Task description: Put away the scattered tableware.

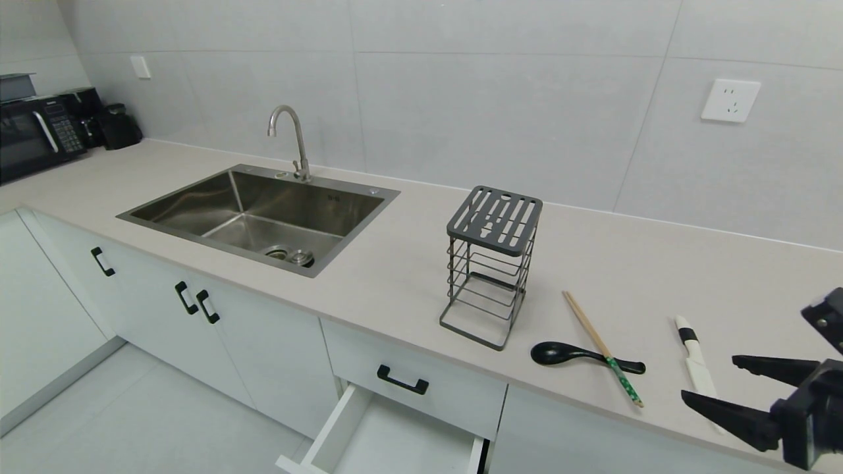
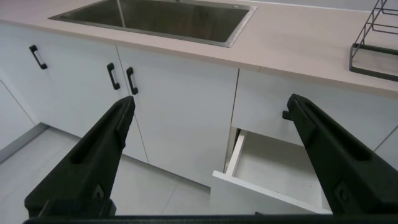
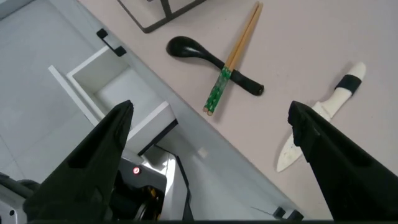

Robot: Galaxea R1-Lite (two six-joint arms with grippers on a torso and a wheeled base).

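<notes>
Nothing's been put away so far, I'd say: none of the pieces has made it into the slotted rack point(image 1: 490, 263) at the middle of the head view or the open drawer point(image 1: 327, 429) at bottom centre. All three lie on the worktop point(image 1: 408, 263) at lower right: a glossy black spoon point(image 1: 573, 355), wooden chopsticks point(image 1: 602, 347) with green patterned ends crossing its handle, and a white knife point(image 1: 693, 355) with a black band (ceramic, I'd guess) further right. The right end effector point(image 1: 710, 377) hovers just beside the knife, spread wide and empty. The left end effector point(image 2: 211, 99) is gaping too, holding nothing.
</notes>
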